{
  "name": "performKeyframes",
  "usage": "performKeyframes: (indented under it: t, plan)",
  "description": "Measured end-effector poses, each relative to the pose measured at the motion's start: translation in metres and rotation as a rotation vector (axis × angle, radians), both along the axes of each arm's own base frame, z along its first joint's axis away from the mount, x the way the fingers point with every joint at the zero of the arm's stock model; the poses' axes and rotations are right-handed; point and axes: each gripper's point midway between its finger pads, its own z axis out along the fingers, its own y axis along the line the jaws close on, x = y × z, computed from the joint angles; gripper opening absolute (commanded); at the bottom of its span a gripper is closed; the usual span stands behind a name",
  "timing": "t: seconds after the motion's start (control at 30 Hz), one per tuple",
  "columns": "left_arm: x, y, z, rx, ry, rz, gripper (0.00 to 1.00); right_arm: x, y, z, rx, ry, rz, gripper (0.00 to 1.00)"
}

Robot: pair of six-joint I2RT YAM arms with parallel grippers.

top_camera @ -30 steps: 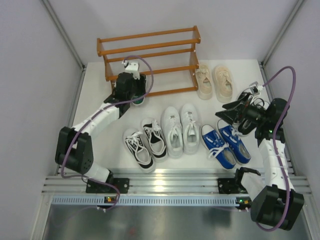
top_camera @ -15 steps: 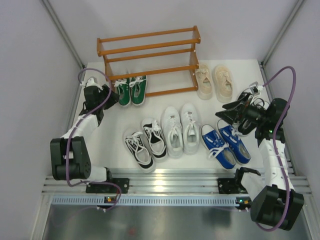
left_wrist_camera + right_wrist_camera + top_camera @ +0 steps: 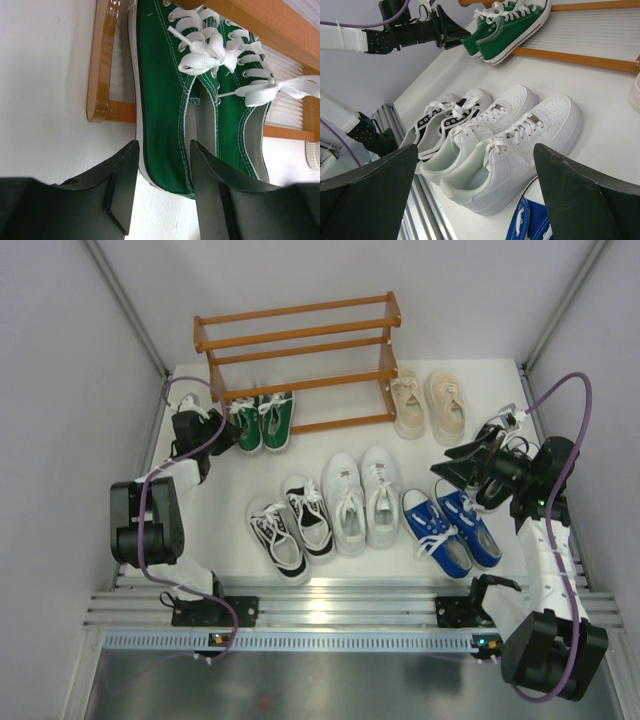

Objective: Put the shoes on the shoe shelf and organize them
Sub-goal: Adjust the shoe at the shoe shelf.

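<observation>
- My left claw [image 3: 164, 150]: far left of tabletop [image 3: 225, 485], jaws half apart, empty, just off heels of green sneakers [image 3: 262, 420].
- Green pair lies across bottom rails of shoe shelf [image 3: 300, 340], toes in.
- Judge sneakers light: canvas soft, rubber sole stiff. Pinch at heel collar, avoid loose laces.
- Black-and-white sneakers [image 3: 290, 525], white sneakers [image 3: 358, 498], blue canvas sneakers [image 3: 452, 528] wait on tabletop.
- My right claw [image 3: 445, 462]: wide, empty, above blue pair.
- Second ago left arm covered green pair; now drawn back left. Right arm unchanged.
</observation>
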Motion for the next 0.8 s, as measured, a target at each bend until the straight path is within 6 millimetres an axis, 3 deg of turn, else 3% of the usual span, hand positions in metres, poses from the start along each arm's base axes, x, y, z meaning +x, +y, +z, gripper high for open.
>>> performKeyframes:
  t: [0.6, 0.8]
  plan:
    - [0.014, -0.003, 0.012, -0.01, -0.078, -0.021, 0.52, 0.0, 0.0, 0.0, 0.0, 0.0, 0.0, 1.0]
    - [0.015, -0.004, 0.003, -0.016, -0.061, -0.023, 0.49, 0.0, 0.0, 0.0, 0.0, 0.0, 0.0, 0.99]
